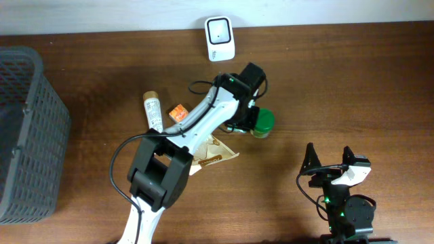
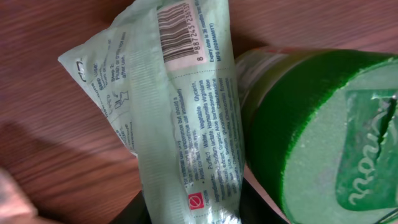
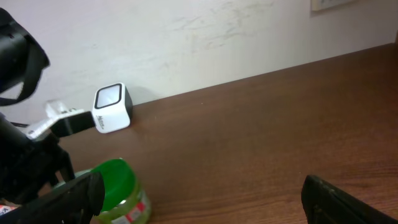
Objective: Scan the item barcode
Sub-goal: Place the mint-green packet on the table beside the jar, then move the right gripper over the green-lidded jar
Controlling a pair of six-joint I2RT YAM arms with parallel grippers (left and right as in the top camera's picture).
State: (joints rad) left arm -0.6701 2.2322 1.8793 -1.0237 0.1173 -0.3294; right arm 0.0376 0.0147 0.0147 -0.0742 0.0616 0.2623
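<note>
Left gripper: partly closed on the near end of a pale green plastic packet.
Packet: beside the green-lidded jar; its long axis runs away from the fingers, with the barcode at the far end.
White box scanner: beyond the left arm, which is nearer.
Right gripper: wide open, empty.

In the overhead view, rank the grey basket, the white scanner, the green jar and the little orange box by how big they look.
1. basket
2. scanner
3. green jar
4. orange box
The left arm covers part of the green jar, so its place below the scanner is less sure.
</note>
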